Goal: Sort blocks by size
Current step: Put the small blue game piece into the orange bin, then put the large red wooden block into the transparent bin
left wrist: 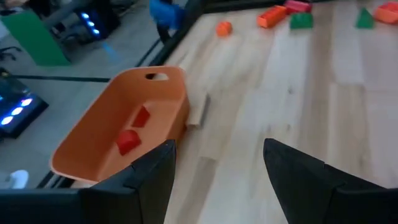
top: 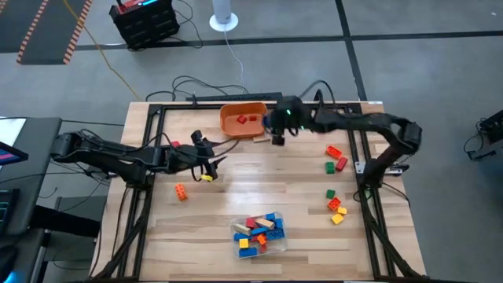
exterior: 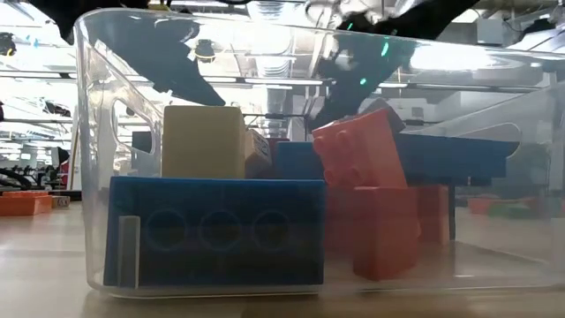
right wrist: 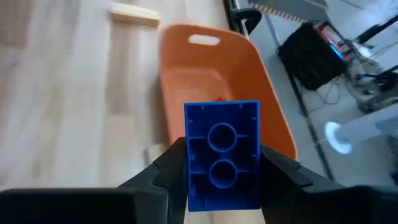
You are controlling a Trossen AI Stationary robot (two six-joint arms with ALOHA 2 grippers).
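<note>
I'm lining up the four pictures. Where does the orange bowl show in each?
High view: orange bowl at the table's far edge.
Low view: not in it.
Left wrist view: left of centre, two red blocks inside.
Right wrist view: behind the held blue block.
Shared landmark: tan block beside it.

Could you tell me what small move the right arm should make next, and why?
Probably carry the blue block, held in the right gripper, a little further over the orange bowl and release it: the bowl already holds two small red blocks and lies just ahead.
</note>
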